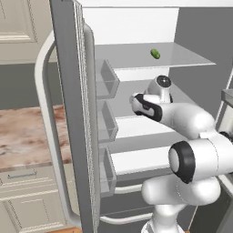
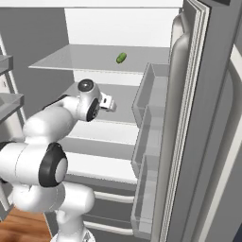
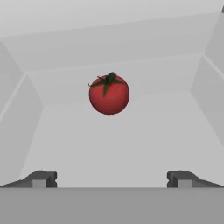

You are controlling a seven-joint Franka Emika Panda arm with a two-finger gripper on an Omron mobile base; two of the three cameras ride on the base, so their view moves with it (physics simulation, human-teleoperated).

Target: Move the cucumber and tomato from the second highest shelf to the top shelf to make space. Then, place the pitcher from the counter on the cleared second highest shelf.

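Note:
The tomato (image 3: 109,94), red with a dark green stem tuft, sits on the second highest shelf (image 3: 109,144) straight ahead of my gripper (image 3: 111,178). The gripper is open, its fingertips (image 3: 40,177) spread wide and well short of the tomato. My hand (image 2: 109,104) reaches into the fridge at the level of that shelf (image 2: 125,97). The cucumber (image 1: 155,53), a short green oblong, lies on the top shelf (image 1: 182,57), also seen as cucumber (image 2: 121,57) on top shelf (image 2: 80,59). The counter (image 1: 27,132) lies left of the fridge. The pitcher is out of view.
The open fridge door (image 1: 68,113) stands on the left with clear door bins (image 1: 107,79); the other door (image 2: 198,118) and its bins (image 2: 146,94) flank the right. Whiter lower shelves (image 2: 101,165) lie below my arm.

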